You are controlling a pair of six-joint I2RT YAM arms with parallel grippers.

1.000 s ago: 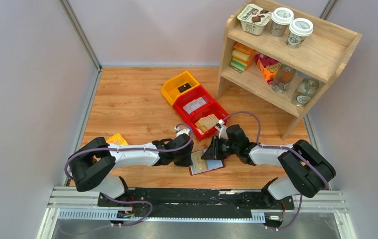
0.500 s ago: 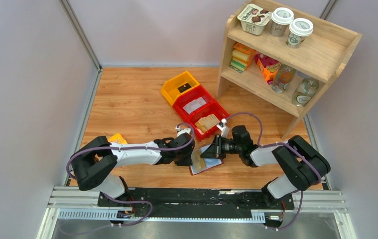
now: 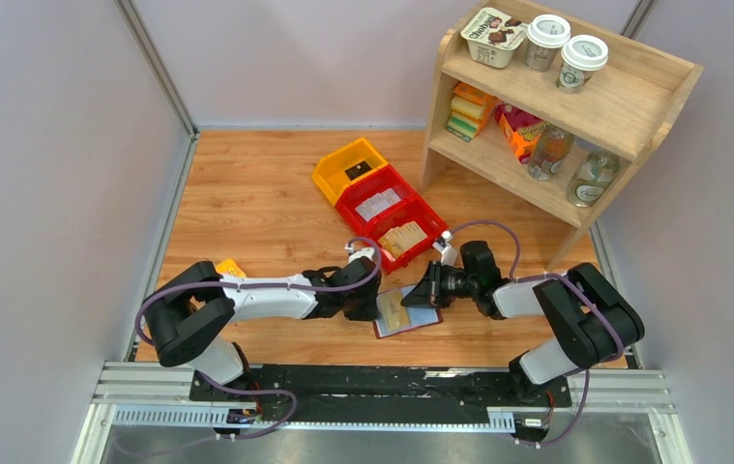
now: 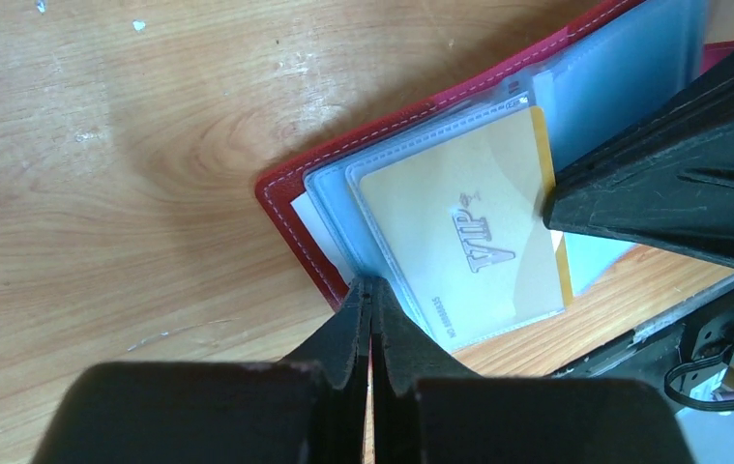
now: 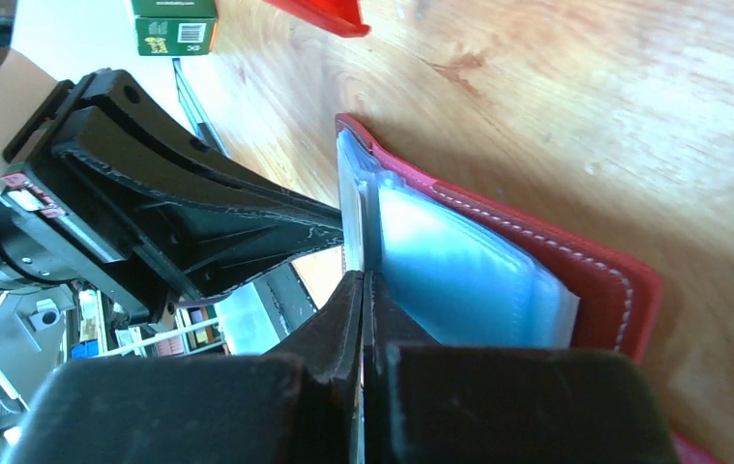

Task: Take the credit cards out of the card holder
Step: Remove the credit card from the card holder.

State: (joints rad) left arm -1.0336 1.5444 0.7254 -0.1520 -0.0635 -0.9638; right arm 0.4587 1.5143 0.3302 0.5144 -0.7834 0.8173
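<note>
**Worktop** (image 3: 266, 213): wood-grain, carries everything below. Unchanged.

**Shelf** (image 3: 633, 106): wooden, far right, stocked with cups, bottles and packets. Unchanged.

**Bins**: one yellow bin (image 3: 329, 174) and two red bins (image 3: 433, 214) at mid-worktop. The nearer red bin holds a stack of tan credit cards (image 3: 401, 237), judged to be already taken out.

**Card holder** (image 3: 419, 314) (image 4: 290, 217) (image 5: 575, 271): maroon, lying open on the worktop near its front edge, between the two grippers. Its pale blue sleeves (image 5: 459, 261) are fanned upward.

**Credit card** (image 3: 392, 307) (image 4: 459, 242): tan, marked VIP, seated in a clear sleeve on the holder's left half. A second ago the right gripper partly covered it; it now lies in open view.

**Right gripper** (image 3: 430, 293) (image 5: 363, 285) (image 4: 551, 198): a second ago it was partly parted over the holder's middle. It is now clenched tight and drawn back toward the holder's right side. Its tips touch the card's striped edge, where the sleeves stand up. It cannot be told whether card, sleeve film or nothing lies between them.

**Left gripper** (image 3: 367, 304) (image 4: 370, 290): clenched, with its tips meeting at the sleeves' near corner, just beside the red border. It has hardly shifted, and it is judged to be steadying the holder.

**Assessment**: the right-hand pinch has only just been made. The VIP card is not yet out, so this extraction is judged to be at its start. If only film is caught, a pull would drag the holder rather than free the card.
</note>
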